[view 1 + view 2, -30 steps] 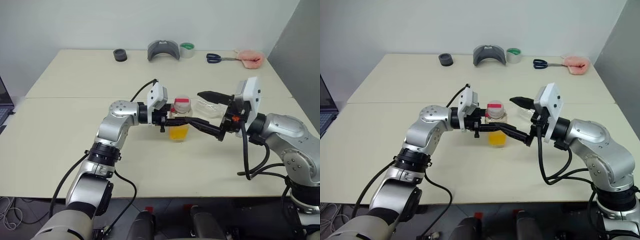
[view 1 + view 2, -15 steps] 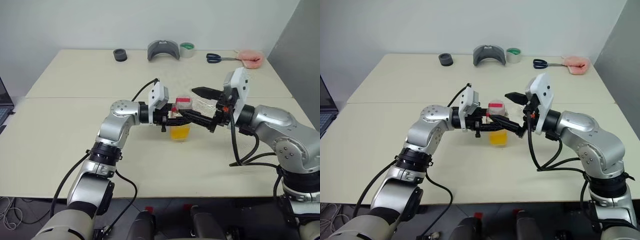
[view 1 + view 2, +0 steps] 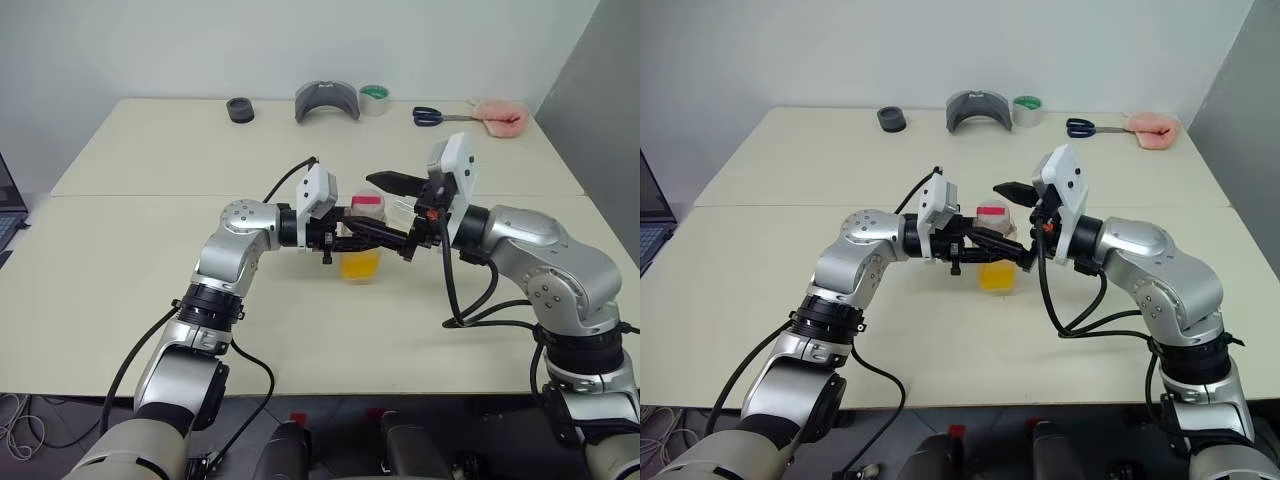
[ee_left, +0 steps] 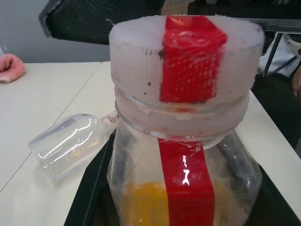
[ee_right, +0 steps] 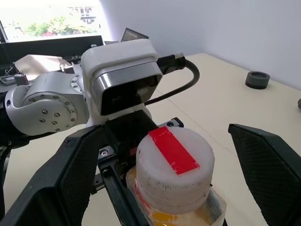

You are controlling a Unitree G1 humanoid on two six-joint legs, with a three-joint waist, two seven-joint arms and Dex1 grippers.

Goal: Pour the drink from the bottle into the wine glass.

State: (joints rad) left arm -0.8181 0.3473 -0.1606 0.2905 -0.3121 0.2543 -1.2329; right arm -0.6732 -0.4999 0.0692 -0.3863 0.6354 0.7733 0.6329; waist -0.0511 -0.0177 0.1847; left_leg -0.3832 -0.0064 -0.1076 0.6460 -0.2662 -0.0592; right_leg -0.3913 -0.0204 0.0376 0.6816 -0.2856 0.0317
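Small clear plastic bottle [image 3: 361, 238], white ribbed cap with red strip, orange drink [image 3: 359, 265] inside: frame centre, clamped by left gripper [image 3: 345, 236]. Right gripper [image 3: 388, 205] spread wide around cap. Clear wine glass [image 4: 70, 143] lying on side.

One bottle [image 3: 361, 237] with one cap [image 5: 175, 169] and two strips of red tape [image 4: 184, 179]. One wine glass [image 4: 70, 145], lying on its side. Along the counter's [image 3: 150, 250] far edge: one black ring [image 3: 239, 109], one grey curved piece [image 3: 327, 100], one roll of tape [image 3: 375, 98], one pair of scissors [image 3: 437, 116], one pink cloth [image 3: 499, 116]. Two grippers: left gripper [image 3: 345, 230], right gripper [image 3: 385, 210].
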